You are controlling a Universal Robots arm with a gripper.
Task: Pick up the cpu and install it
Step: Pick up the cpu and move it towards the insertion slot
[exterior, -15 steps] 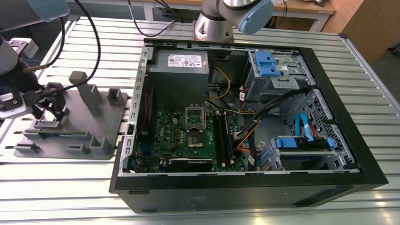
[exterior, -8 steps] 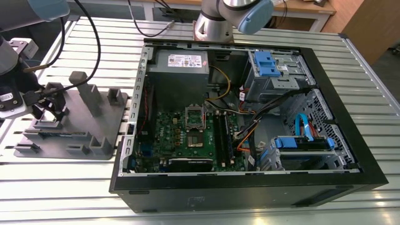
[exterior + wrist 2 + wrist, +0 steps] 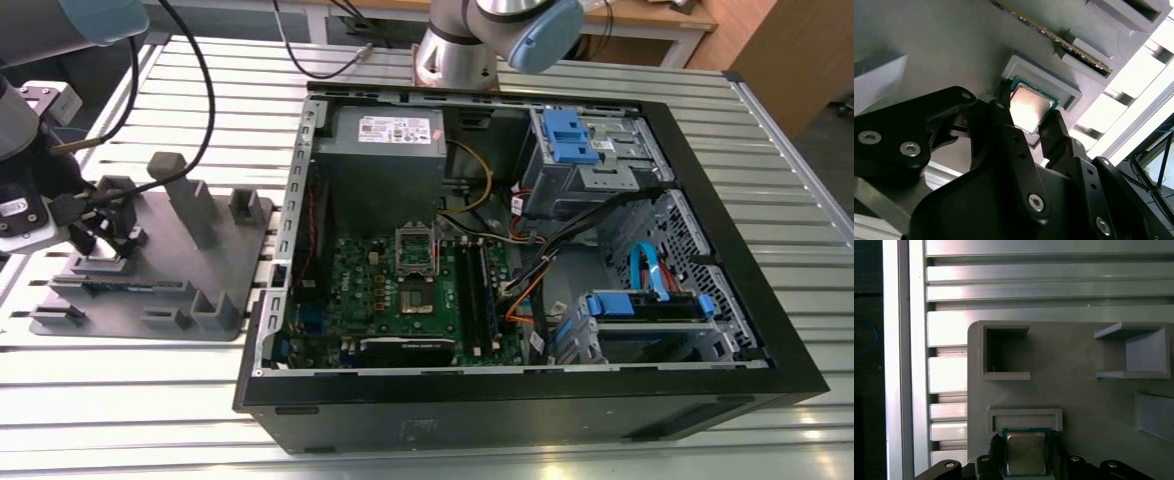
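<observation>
The gripper (image 3: 100, 235) is seen low over the grey tray (image 3: 200, 270), which sits on the slatted bench (image 3: 134, 400) at nine o'clock from the open computer case (image 3: 534, 410) in the exterior view. In the second wrist view the cpu (image 3: 1029, 107) is found between the two black fingers (image 3: 1006, 122), its silvery top facing up and catching the light, with a thin green edge showing. It is framed by a pale raised pocket (image 3: 1064, 90) of the tray. The fingers are drawn in against two opposite edges of the chip and look clamped on it, though actual contact is hard to confirm from these angles. Whether the chip is seated in the pocket or raised a touch cannot be told. Inside the case, the green board (image 3: 387, 300) is laid flat, and the dark socket frame (image 3: 416, 255) is seen at twelve o'clock on it, well apart from the gripper.
</observation>
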